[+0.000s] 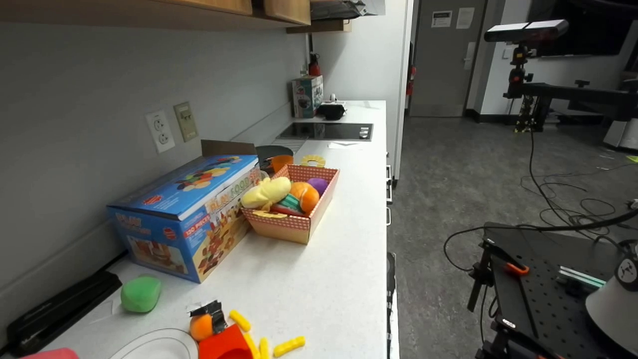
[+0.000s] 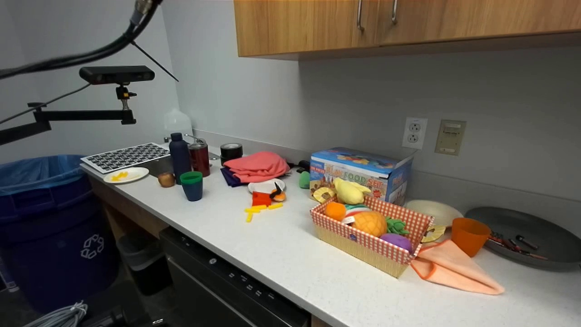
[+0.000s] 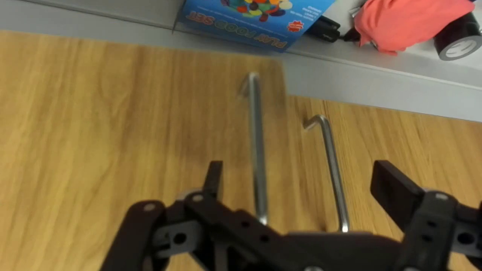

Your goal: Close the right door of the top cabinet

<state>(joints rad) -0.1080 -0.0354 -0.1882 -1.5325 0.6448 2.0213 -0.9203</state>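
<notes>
Right door (image 3: 143,135) golden-brown, wood-grained; basket rim (image 2: 376,244) red-white checked.

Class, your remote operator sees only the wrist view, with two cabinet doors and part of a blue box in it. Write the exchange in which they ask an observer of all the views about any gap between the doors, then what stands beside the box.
Operator: In my wrist view the open gripper is in front of the right door and the left door. Does a gap show between them?
Observer: Yes, an exterior view shows a dark gap there, so the right door is probably ajar.
Operator: And what stands beside the blue box?
Observer: A checked basket of toy food, nearer the front edge of the counter in both exterior views.
Operator: Then pushing the right door inward looks like the likely next move.
</notes>
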